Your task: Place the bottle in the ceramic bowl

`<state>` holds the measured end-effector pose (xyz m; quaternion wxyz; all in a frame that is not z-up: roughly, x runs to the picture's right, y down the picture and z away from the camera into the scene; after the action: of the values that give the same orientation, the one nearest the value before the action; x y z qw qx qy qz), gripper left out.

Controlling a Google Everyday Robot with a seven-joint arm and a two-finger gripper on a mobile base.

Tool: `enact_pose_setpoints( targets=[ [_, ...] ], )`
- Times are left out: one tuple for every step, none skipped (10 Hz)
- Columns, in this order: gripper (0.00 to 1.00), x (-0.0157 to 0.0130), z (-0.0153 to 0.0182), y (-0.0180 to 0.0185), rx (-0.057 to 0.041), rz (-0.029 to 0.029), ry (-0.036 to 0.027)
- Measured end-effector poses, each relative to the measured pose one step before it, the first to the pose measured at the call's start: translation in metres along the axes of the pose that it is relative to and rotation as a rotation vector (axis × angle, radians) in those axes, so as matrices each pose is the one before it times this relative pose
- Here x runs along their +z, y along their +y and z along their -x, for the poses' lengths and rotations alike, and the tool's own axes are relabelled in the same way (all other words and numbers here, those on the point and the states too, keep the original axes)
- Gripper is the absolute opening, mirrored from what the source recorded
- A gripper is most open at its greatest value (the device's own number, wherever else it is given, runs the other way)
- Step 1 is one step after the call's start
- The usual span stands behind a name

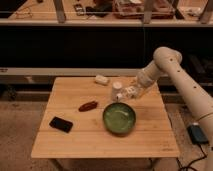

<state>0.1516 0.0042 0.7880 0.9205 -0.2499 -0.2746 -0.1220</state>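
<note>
The green ceramic bowl sits empty on the wooden table, right of centre. My gripper reaches in from the right on a white arm and hangs high above the bowl and the white upturned cup. It is shut on the bottle, a small pale shape that sticks out toward the left and is partly hidden by the fingers.
A whitish rectangular block lies at the table's back. A red-brown oblong object lies left of the bowl. A flat black object lies at the front left. A dark shelf unit stands behind the table.
</note>
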Motion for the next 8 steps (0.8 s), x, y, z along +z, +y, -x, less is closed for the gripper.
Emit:
enact_pose_setpoints(
  targets=[
    [0.00, 0.00347, 0.01136, -0.00231, -0.01967, 0.00381, 0.02232],
    [0.00, 0.00582, 0.00590, -0.00028, -0.01475, -0.00033, 0.04219],
    [0.00, 0.00598, 0.00440, 0.00349, -0.00376, 0.00116, 0.03463],
    [0.00, 0.00626, 0.00408, 0.00514, 0.00315, 0.00431, 0.01835],
    [0.00, 0.01534, 0.01539, 0.01162, 0.00991, 0.01033, 0.01021],
    [0.00, 0.00748, 0.00904, 0.00526, 0.00915, 0.00296, -0.01316],
    [0.00, 0.00945, 0.01553, 0.00750, 0.01383, 0.00406, -0.04060],
    [0.00, 0.00693, 0.01417, 0.00656, 0.00924, 0.00115, -0.05009]
  ],
)
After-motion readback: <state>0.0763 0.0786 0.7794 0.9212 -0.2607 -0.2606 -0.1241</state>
